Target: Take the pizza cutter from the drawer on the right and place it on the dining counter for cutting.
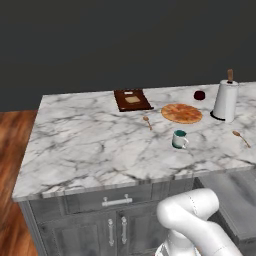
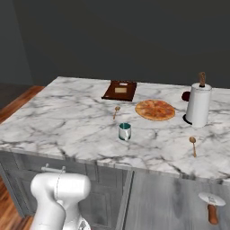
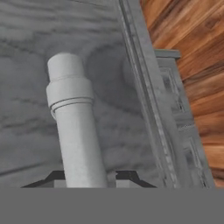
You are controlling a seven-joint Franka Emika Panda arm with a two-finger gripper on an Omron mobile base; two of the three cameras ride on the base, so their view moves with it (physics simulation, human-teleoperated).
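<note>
The pizza cutter [image 2: 211, 205] lies inside the open drawer [image 2: 170, 202] below the surface's [image 2: 67, 121] front edge, seen from the right base camera. The hand camera shows the tool [image 3: 89, 178] at the handle on the grey drawer front; its opening I cannot tell. A pizza [image 1: 181, 113] lies on the surface.

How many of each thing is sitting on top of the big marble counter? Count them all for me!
Wooden spoons: 2
Pizza: 1
Mug: 1
Paper towel roll on its holder: 1
Brown board: 1
Small dark red thing: 1
Total: 7
</note>
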